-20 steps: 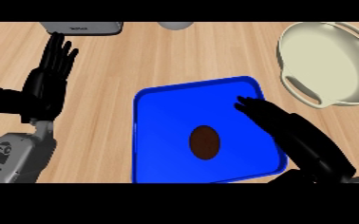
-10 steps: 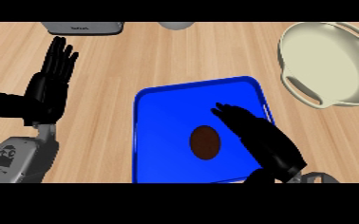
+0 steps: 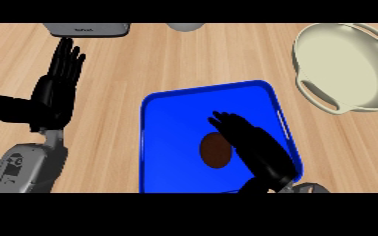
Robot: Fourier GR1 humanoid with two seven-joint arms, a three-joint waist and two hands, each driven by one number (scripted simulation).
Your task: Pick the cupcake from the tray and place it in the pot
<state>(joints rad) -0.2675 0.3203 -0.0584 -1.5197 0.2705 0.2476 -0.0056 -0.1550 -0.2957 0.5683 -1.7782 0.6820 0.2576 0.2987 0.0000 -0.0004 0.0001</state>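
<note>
Right hand (image 3: 255,147) over the blue tray (image 3: 177,120), fingers straight and together just beside the brown cupcake (image 3: 215,150), nothing gripped; left hand (image 3: 57,87) resting open, fingers up, at the view's left edge. Early in the task, by the look of it: cupcake not yet lifted, lying on the tray near its middle, with grasp, carry and drop into the cream pot (image 3: 341,67) at upper right all left to do. Along the far edge, a grey appliance (image 3: 87,28) and a grey round object (image 3: 184,26), well apart from tray and pot, leaving bare wooden counter (image 3: 221,55) between those two and no visible obstacle.
</note>
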